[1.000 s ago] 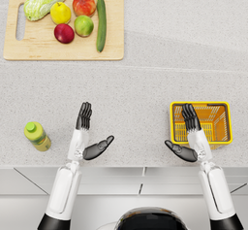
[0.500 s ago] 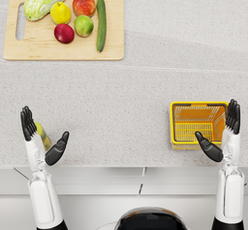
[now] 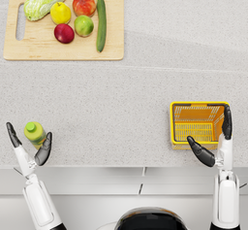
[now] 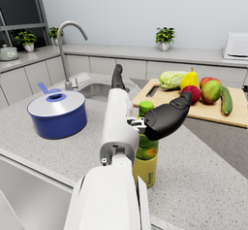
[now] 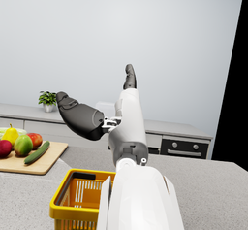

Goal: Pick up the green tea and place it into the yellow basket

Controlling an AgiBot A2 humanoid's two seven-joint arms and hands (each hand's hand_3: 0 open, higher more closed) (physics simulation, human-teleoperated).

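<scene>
The green tea bottle (image 3: 35, 133), green cap and yellow-green body, stands upright near the counter's front left edge. My left hand (image 3: 28, 149) is open around it, fingers on one side and thumb on the other, not closed on it; the left wrist view shows the green tea bottle (image 4: 147, 155) just past the palm of my left hand (image 4: 145, 112). The yellow basket (image 3: 197, 123) sits at the front right. My right hand (image 3: 215, 144) is open at the basket's near right corner, empty; in the right wrist view my right hand (image 5: 104, 110) hovers over the yellow basket (image 5: 80, 200).
A wooden cutting board (image 3: 63, 52) at the back left carries cabbage, fruit and a cucumber (image 3: 100, 23). In the left wrist view a blue lidded pot (image 4: 57, 113) stands near the sink and faucet (image 4: 68, 49). The counter's front edge (image 3: 126, 166) runs just under both hands.
Both arms have swung outward from the middle. The left hand has reached the green tea bottle and now brackets it. The right hand has shifted to the basket's right side.
</scene>
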